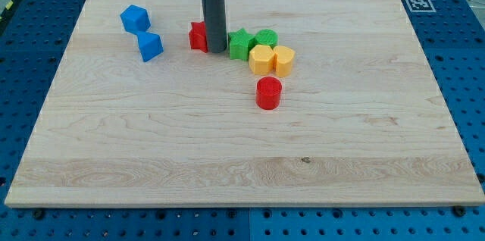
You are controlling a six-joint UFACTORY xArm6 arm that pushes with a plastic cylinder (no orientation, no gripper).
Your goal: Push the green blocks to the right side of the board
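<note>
My tip [217,50] rests on the board between the red star block [198,36] on its left and the green star block [241,44] on its right, close to both. The rod hides the red star's right side. A second green block [266,39], rounded, sits just right of the green star and touches it. Both green blocks lie near the board's middle, toward the view's top.
Two yellow blocks [261,59] [283,59] sit side by side just below the green ones. A red cylinder [268,92] stands below them. Two blue blocks [135,18] [149,45] lie at the view's upper left. The wooden board [242,158] has a marker tag [417,2] at its top right corner.
</note>
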